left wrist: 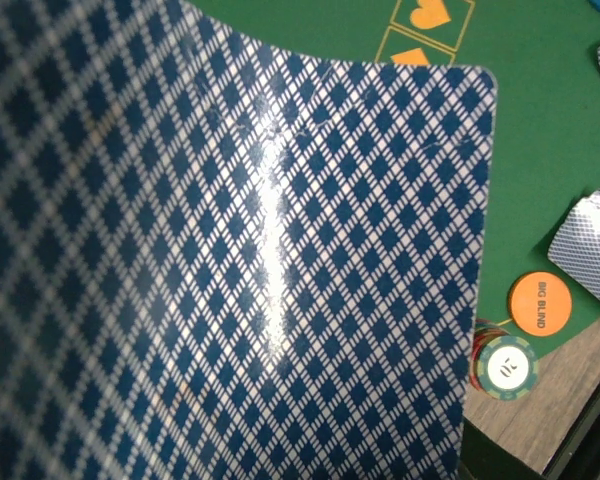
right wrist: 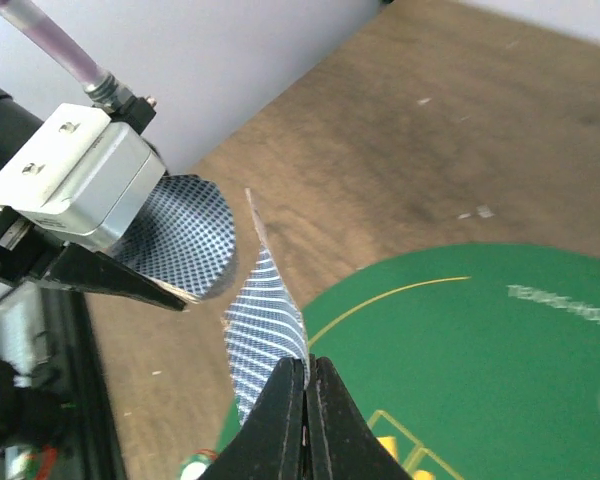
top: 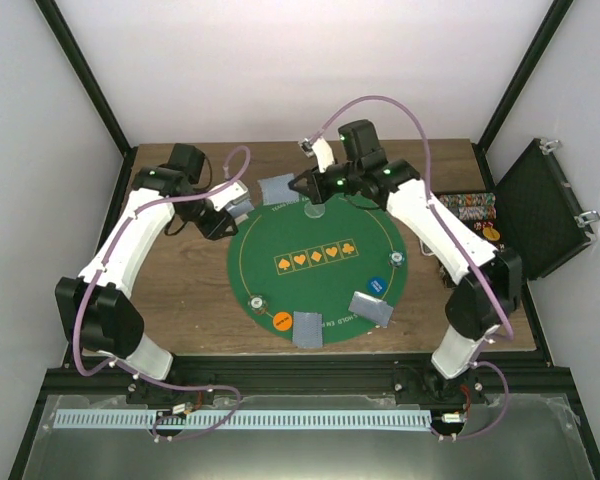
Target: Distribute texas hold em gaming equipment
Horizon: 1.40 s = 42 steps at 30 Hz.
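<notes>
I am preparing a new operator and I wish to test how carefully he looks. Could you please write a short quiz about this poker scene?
1. True or false: the right gripper is shut on a playing card with a blue diamond-pattern back.
2. Which words are printed on the round orange disc? A) DEALER B) BIG BLIND C) SMALL BLIND
3. How many orange suit marks stand in the row at the middle of the round green felt-like mat?
Key: 1 true; 2 B; 3 five.
</notes>
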### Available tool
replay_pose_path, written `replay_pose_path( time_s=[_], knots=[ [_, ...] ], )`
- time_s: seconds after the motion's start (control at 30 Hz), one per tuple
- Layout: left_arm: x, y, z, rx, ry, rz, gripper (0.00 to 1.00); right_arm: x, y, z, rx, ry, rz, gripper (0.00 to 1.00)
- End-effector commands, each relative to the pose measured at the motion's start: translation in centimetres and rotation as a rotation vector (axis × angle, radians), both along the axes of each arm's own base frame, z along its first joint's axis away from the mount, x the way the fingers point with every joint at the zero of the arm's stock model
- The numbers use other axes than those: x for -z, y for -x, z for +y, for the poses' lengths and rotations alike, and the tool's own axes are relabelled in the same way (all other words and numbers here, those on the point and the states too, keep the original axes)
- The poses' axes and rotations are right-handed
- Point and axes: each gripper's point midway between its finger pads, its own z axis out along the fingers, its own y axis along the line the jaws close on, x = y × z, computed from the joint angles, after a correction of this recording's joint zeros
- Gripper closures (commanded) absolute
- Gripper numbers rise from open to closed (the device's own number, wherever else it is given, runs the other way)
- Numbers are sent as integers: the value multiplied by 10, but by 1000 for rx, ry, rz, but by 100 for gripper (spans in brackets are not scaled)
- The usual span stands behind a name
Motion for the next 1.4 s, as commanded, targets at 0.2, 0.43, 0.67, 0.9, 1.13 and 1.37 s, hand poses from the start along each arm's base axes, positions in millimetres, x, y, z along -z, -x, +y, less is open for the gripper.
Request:
replay_pose_path(
  time_s=[0.2,0.43,0.67,0.9,1.13,1.37],
  knots=[
    [-7,-14,30,-130,-7,-47,59,21,-46,-48,212,477,-534,99],
    [-9,-14,36,-142,-9,-59,59,103,-63,5,67,837,-813,99],
    [-10,-14,36,-142,-4,-58,59,199,-3,42,-253,896,-798,99],
    [-10,-15,34,-137,1,-52,59,250,56,47,-441,847,-613,99],
    [-10,-15,34,-136,3,-51,59,254,68,54,-447,785,-514,99],
    [-11,-14,34,-134,3,-55,59,252,69,71,-437,729,-435,99]
  ],
)
